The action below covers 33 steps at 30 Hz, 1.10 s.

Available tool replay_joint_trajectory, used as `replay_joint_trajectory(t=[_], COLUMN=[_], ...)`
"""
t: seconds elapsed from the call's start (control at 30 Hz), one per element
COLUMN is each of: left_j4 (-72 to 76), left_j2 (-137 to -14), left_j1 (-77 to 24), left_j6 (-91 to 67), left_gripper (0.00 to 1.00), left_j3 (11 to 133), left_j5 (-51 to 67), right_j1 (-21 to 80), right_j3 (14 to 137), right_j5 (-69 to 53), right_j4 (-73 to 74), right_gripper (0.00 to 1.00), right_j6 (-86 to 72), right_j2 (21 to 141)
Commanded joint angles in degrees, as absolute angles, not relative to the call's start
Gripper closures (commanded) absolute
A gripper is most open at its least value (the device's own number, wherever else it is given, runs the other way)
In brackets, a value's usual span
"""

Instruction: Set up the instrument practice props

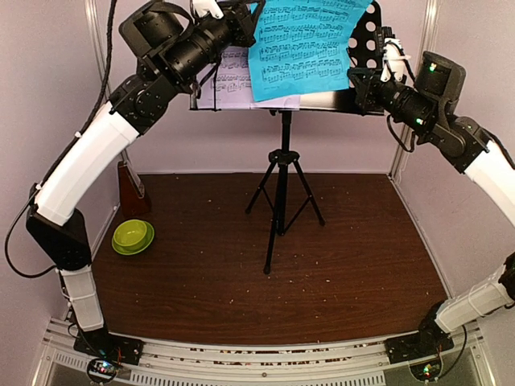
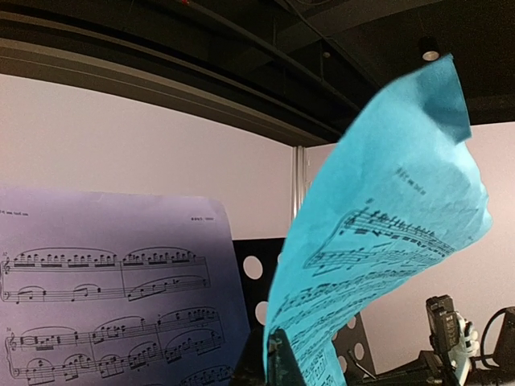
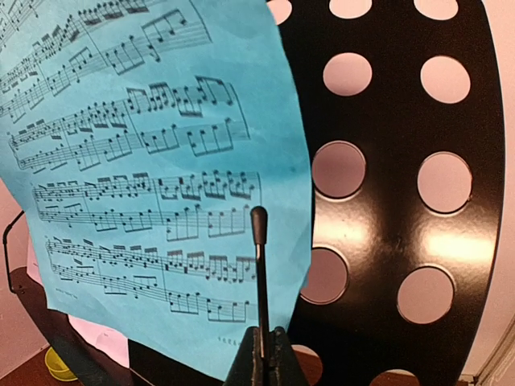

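The black perforated music stand [image 1: 366, 36] stands on its tripod [image 1: 280, 201] at the back centre. A white music sheet [image 1: 229, 76] rests on its left half. My left gripper [image 1: 245, 20] is shut on the top left edge of the cyan music sheet [image 1: 306, 44] and holds it in front of the stand; the wrist view shows the cyan sheet [image 2: 378, 241] pinched between the fingers [image 2: 282, 362]. My right gripper [image 1: 360, 80] is shut on the stand's thin black page-holder rod [image 3: 258, 241], in front of the cyan sheet [image 3: 145, 161]. The brown metronome [image 1: 130, 189] stands at the left wall, partly hidden by my left arm.
A lime-green bowl [image 1: 133, 236] sits on the dark wooden table [image 1: 346, 257] at the left, near the metronome. White walls close in on the left, back and right. The tripod legs spread across the table's middle back.
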State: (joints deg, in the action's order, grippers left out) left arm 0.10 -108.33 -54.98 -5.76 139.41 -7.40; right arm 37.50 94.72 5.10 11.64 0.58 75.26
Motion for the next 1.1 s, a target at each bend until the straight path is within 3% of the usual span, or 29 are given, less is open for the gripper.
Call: replay_joint_trajectory(t=[0.0, 0.27, 1.07], left_j4=[4.4, 7.9, 8.6], left_j2=[-109.9, -113.2, -114.9], left_j1=[-53.5, -51.4, -50.5], left_j6=[-8.6, -14.1, -29.5], left_gripper=[1.0, 1.0, 1.0], left_j3=[141.2, 143.1, 144.8], left_j5=[-5.2, 3.9, 6.4], right_j1=[37.3, 37.3, 37.2], right_j3=[93.2, 89.8, 87.6], right_j5=[2.3, -0.5, -2.3], right_j4=[1.9, -2.2, -5.3], right_gripper=[1.0, 1.0, 1.0], right_j6=[3.3, 4.4, 6.0], right_j2=[74.4, 73.5, 72.8])
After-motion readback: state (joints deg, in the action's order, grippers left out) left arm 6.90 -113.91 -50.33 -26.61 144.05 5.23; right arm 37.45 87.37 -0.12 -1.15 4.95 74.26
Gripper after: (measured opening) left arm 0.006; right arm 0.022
